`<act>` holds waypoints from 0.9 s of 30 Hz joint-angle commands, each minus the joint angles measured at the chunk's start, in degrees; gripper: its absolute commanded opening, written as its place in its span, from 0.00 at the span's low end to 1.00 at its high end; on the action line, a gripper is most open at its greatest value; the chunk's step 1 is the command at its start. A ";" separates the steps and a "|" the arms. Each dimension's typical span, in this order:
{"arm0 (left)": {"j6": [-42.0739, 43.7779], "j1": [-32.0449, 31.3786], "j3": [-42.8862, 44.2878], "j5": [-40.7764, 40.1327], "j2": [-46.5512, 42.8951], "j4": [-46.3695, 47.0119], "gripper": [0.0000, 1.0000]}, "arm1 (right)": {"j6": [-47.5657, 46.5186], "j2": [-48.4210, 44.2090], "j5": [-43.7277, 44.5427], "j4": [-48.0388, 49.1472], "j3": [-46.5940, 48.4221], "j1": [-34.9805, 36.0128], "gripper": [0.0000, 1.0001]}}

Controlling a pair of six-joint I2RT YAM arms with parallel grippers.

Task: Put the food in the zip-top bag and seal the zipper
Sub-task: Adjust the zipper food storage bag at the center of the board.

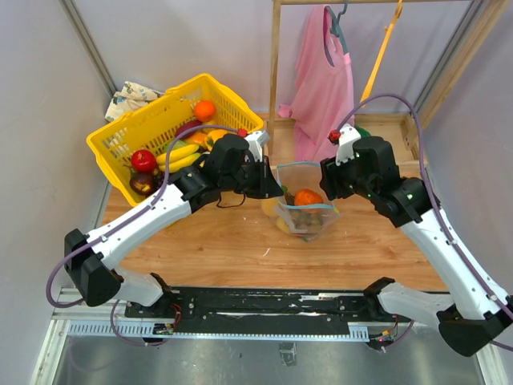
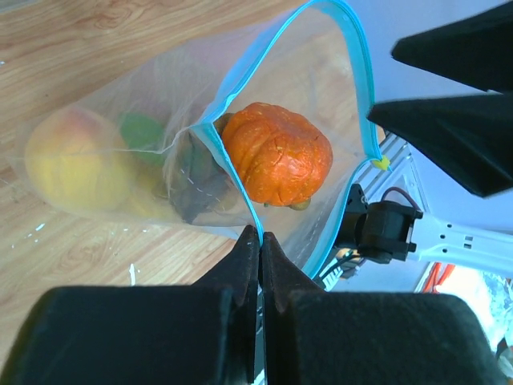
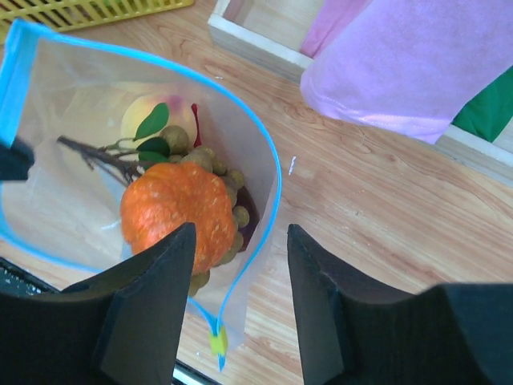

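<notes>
The zip-top bag stands on the counter at mid-depth, between the two grippers, with its mouth open upward. The left gripper is fully closed and pinches the zipper on the bag's left rim. The right gripper stands partly open at the right rim. The strip lies beyond its fingertips, and it holds nothing.

The food in the bag includes an orange fruit, a grape cluster and a yellow fruit.

Handling: the film appears thin, soft and slippery, and is likely to crumple under any grip on the wall. The load sits low, so the mouth is likely to sag if released. The zipper is the stiffest part. Take hold there, near the small yellow tab at its end, and press both tracks together.

More toy produce lies in the yellow basket at the far left.
</notes>
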 commanded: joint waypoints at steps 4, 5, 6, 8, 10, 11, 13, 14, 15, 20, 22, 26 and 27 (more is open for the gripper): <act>-0.53 0.62 0.01 -1.47 -0.54 1.16 0.00 | -3.37 -8.24 -4.85 -4.41 -4.17 -0.70 0.58; -0.53 0.71 0.02 -1.61 -0.54 1.05 0.00 | -3.56 -9.49 -5.40 -4.76 -5.29 -0.68 0.59; -0.48 0.75 0.00 -1.59 -0.54 0.96 0.00 | -3.88 -10.87 -6.09 -5.13 -6.23 -0.72 0.61; -0.39 0.93 0.07 -1.74 -0.60 0.81 0.00 | -4.54 -13.22 -8.03 -5.83 -8.07 -0.72 0.62; -0.33 1.23 -0.11 -2.00 -0.82 0.65 0.00 | -4.89 -15.03 -10.05 -6.27 -9.87 -0.73 0.62; -0.35 1.34 -0.20 -2.02 -0.99 0.67 0.00 | -5.01 -15.78 -10.72 -6.25 -10.91 -0.75 0.62; -0.33 1.53 -0.57 -2.11 -1.32 0.65 0.00 | -5.32 -16.72 -11.02 -5.66 -13.08 -0.71 0.61; -0.35 1.61 -0.65 -2.07 -1.42 0.63 0.00 | -5.51 -16.81 -10.82 -5.24 -14.04 -0.70 0.60; -0.35 1.63 -0.72 -2.04 -1.42 0.62 0.00 | -5.63 -16.71 -10.47 -4.58 -14.88 -0.72 0.58; -0.51 1.64 -1.35 -1.53 -1.72 0.81 0.00 | -6.23 -15.20 -8.65 0.73 -17.79 -0.71 0.47; -0.70 1.64 -1.84 -1.66 -2.13 0.89 0.00 | -6.27 -14.62 -8.62 2.87 -18.20 -0.73 0.43; -0.82 1.77 -2.56 -2.39 -2.80 0.73 0.00 | -6.62 -13.44 -9.01 5.07 -17.71 -0.67 0.20; -0.75 1.81 -2.46 -2.93 -2.90 0.45 0.00 | -6.82 -13.13 -9.41 4.69 -16.95 -0.72 0.12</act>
